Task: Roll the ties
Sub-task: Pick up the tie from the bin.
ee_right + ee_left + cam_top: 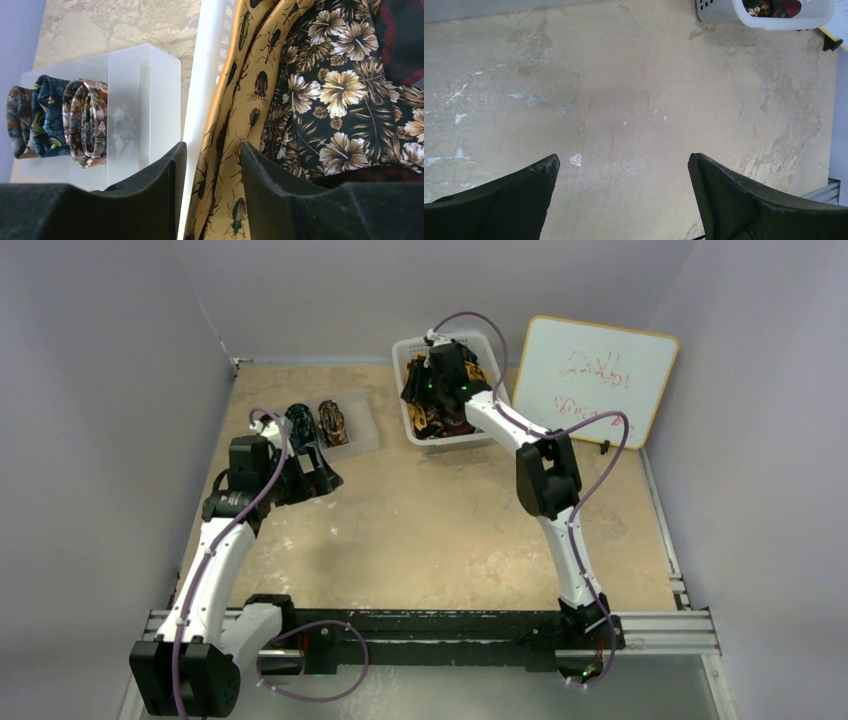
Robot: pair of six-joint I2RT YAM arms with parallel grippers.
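Tabletop (430,530) tan, scuffed; grey walls (100,390); left claw (624,160) wide apart; right claw (212,150) astride golden tie (240,100), grip unclear.

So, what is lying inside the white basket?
Three show: a golden-yellow tie with beetles, a black tie with tan flowers, a dark red tie. Whatever lies beneath them, and the basket floor, is covered. From above, the right end effector hides part.

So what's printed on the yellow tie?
Dark beetles on the yellow tie, best in right wrist view.
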